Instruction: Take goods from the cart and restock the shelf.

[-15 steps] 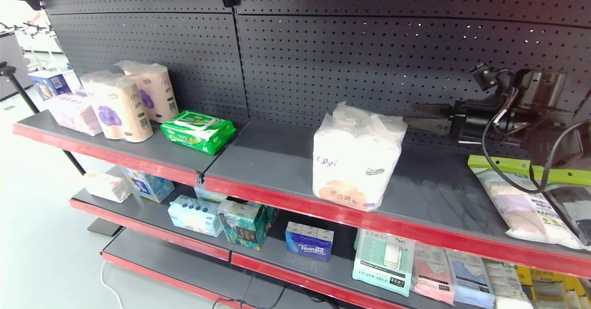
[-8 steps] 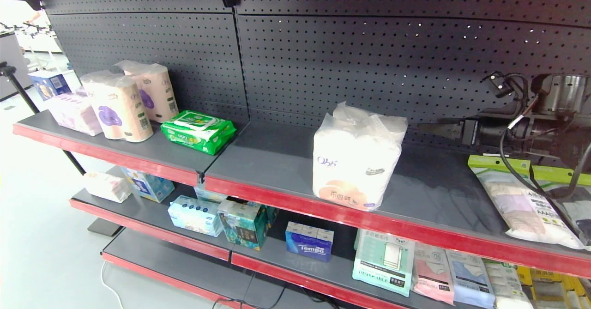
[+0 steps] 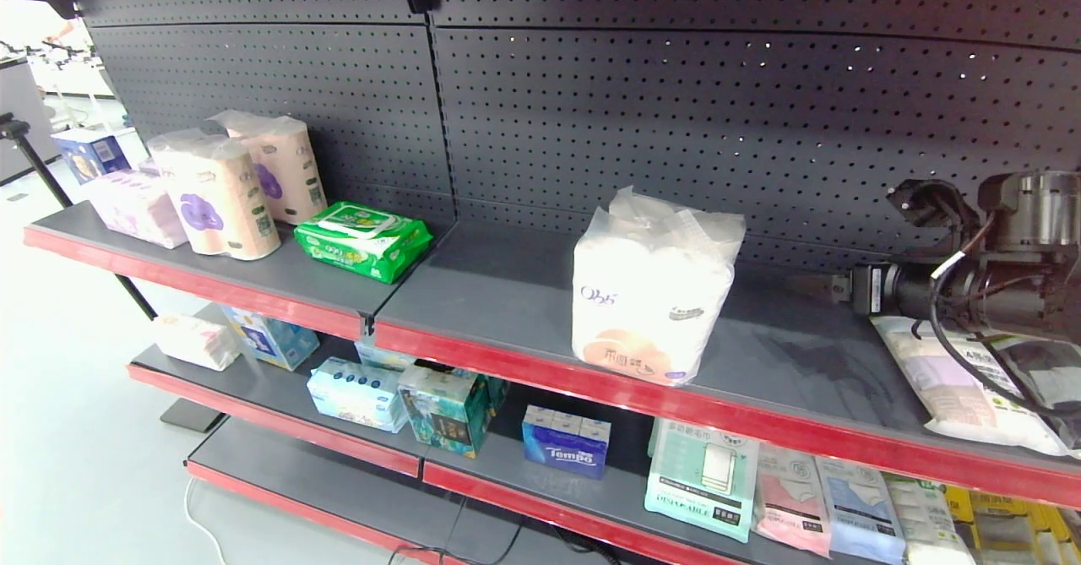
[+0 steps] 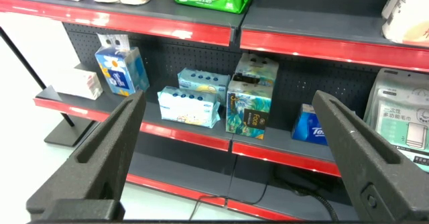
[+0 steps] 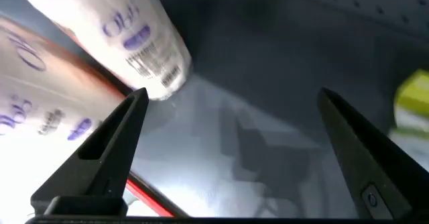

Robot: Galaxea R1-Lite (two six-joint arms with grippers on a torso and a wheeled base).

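On the grey shelf [image 3: 507,290], the white toilet-roll pack [image 3: 650,290] stands upright near the red front edge. It is clear of the right gripper [image 3: 823,288], which hangs spread and empty to its right. The left gripper [image 4: 228,150], also spread and empty, faces the lower shelves, so the right arm is nearer the pack.

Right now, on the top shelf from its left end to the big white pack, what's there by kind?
Tall roll packs: 2
Green wipes pack: 1
Lavender pack: 1
Blue box: 1
Big white pack: 1
Total: 6
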